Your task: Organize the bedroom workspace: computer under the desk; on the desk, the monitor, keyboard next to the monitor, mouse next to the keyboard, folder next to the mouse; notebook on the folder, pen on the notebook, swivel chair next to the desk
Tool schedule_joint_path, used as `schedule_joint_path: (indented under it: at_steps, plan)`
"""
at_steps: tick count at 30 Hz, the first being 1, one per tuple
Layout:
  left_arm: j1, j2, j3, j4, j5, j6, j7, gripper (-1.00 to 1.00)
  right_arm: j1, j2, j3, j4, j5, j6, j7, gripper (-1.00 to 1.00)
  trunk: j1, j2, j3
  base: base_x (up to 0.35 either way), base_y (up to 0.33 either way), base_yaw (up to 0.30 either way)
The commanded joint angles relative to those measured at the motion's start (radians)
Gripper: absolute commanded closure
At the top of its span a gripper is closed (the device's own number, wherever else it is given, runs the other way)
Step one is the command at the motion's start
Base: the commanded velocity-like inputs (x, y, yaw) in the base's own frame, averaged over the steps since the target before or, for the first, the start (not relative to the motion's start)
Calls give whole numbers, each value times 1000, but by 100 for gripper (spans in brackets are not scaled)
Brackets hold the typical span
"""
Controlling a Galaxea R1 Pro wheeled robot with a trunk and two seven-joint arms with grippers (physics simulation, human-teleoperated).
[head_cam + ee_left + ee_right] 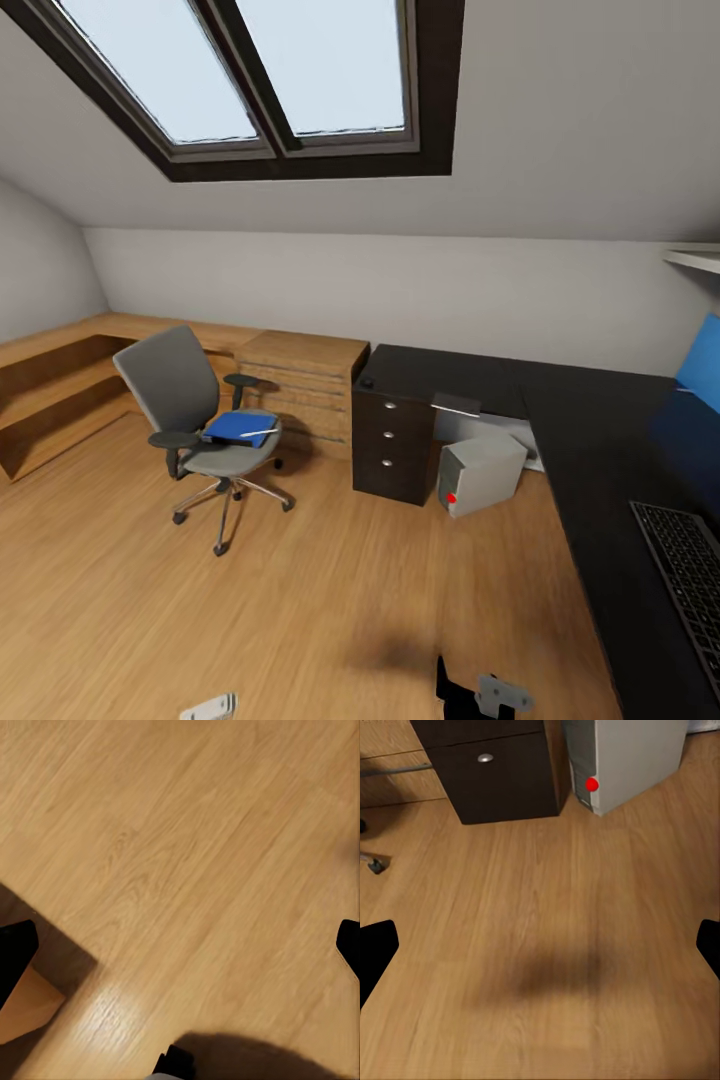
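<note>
A: What are the grippers doing?
B: Both hang spread and empty over the wood floor [540,967]. The right gripper [540,945] faces the computer [622,757] standing beside the desk's [600,440] drawer block [502,776]; the left gripper [180,945] has bare boards under it
A: Which step is this?
B: By my reading, the approach to the swivel chair [190,410], which stands left of the desk, well apart from it. The folder [238,427] lies flat on its seat, long axis running toward the desk, with the pen [258,432] lying across it
A: And next?
B: Probably rolling nearer, then reaching down to the seat. The keyboard [690,580] already lies on the desk
</note>
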Motion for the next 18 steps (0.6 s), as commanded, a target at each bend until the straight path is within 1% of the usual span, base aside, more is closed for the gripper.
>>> schedule_joint_path:
  at_steps: [1,15,16,17,18]
  plan:
    - [-1,1,-8,0,11,-5,6,-100,-1,0,8,2,-10,-3,1,-100,1,-1,-1,330,26,0]
    - [-1,1,-8,2,11,-6,6,-100,-1,1,8,2,-8,-4,-1,-100,1,-1,-1,330,90,0]
    - [-1,1,-8,3,12,-49,6,-100,-1,1,8,1,-8,-3,-2,-100,1,-1,-1,330,17,0]
    - [-1,1,-8,3,12,-72,4,-100,-1,0,8,1,-7,-5,0,-100,1,-1,-1,330,9,0]
    - [-1,2,-8,2,12,-82,1,-100,-1,-1,8,0,-7,-6,1,-100,1,-1,-1,330,6,0]
